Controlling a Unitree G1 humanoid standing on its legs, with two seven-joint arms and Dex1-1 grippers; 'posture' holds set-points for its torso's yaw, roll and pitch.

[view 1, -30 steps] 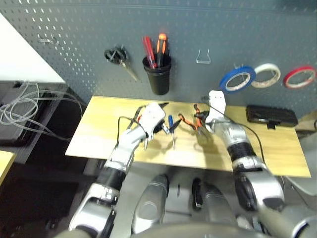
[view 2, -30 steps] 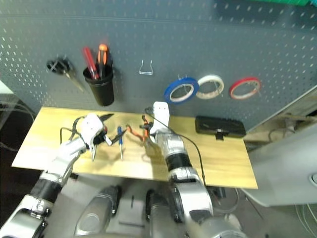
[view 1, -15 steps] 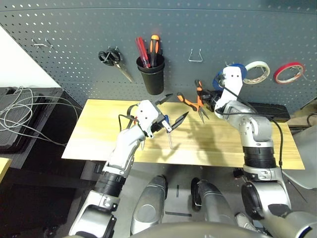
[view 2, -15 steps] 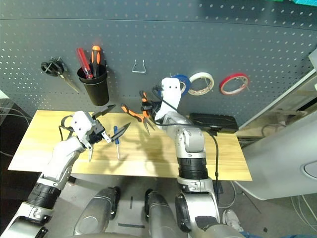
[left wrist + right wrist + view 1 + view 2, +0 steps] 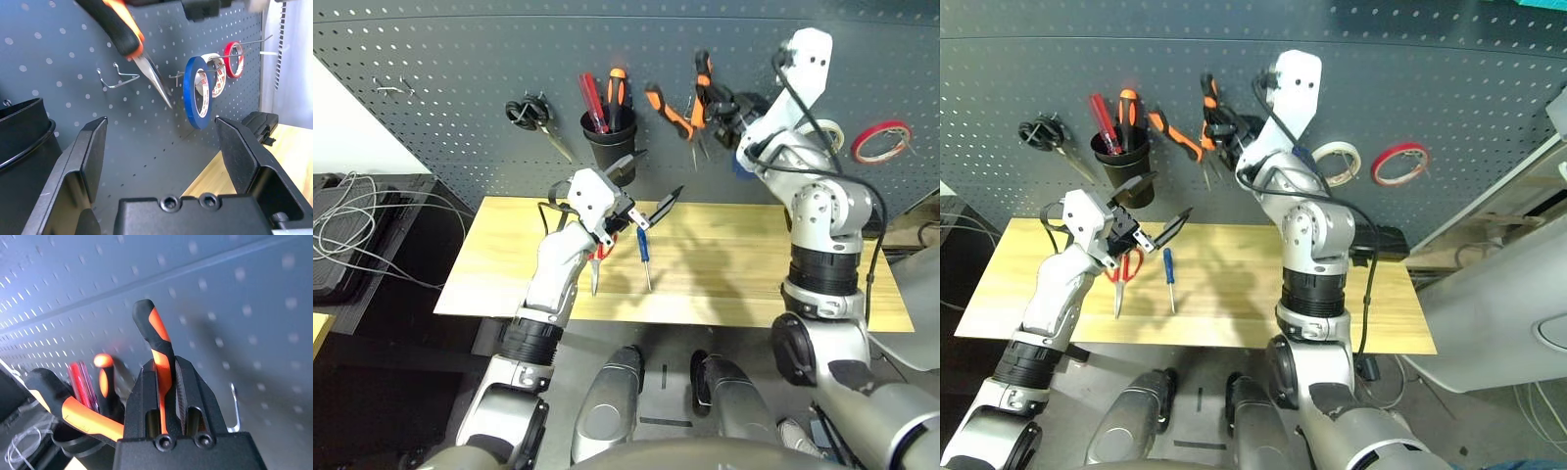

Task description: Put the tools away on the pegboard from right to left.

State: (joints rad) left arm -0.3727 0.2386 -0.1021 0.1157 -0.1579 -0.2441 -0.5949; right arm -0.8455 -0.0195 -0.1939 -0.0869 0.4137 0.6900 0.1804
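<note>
1 handle of the pliers is clamped in the right gripper, nearly closed; the left gripper is held wide and empty. The pliers have been lifted from the tabletop to the pegboard, near the bare hook, so hanging can probably be attempted. The screwdriver and red scissors are left on the wood; white cables are seen beyond.

Shows the dark grey pegboard upright, with the blue tape ring hung on it and, before it, the pliers, orange-and-black handles splayed toward ten and twelve, tips toward six. Shows below the blue-handled screwdriver, tip toward six, and, at its nine o'clock, the red-handled scissors.
</note>
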